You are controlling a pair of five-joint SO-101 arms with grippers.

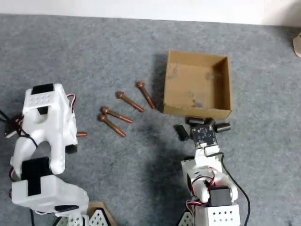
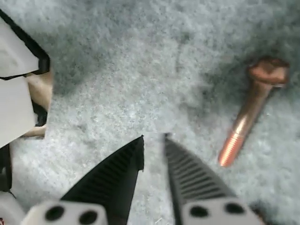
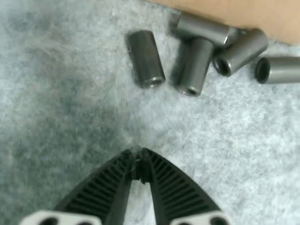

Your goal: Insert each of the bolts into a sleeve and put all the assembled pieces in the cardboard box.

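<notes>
Several copper bolts (image 1: 123, 109) lie loose on the grey carpet left of the cardboard box (image 1: 165, 84), which holds nothing. One more bolt (image 2: 253, 110) lies on the carpet just beside my left gripper (image 2: 153, 143), whose fingers stand a little apart with nothing between them. In the high view that bolt's tip (image 1: 81, 134) pokes out from under the left arm (image 1: 47, 122). Several dark metal sleeves (image 3: 146, 58) lie in a cluster against the box's near wall (image 3: 243, 11). My right gripper (image 3: 140, 161) hovers short of them, shut on nothing. The right arm (image 1: 205, 155) stands below the sleeves (image 1: 222, 126).
Grey carpet covers the whole work area, with bare room between the two arms. A white and tan part of an arm's base (image 2: 21, 89) shows close to the left gripper. A pale object (image 1: 297, 44) sits at the far right edge.
</notes>
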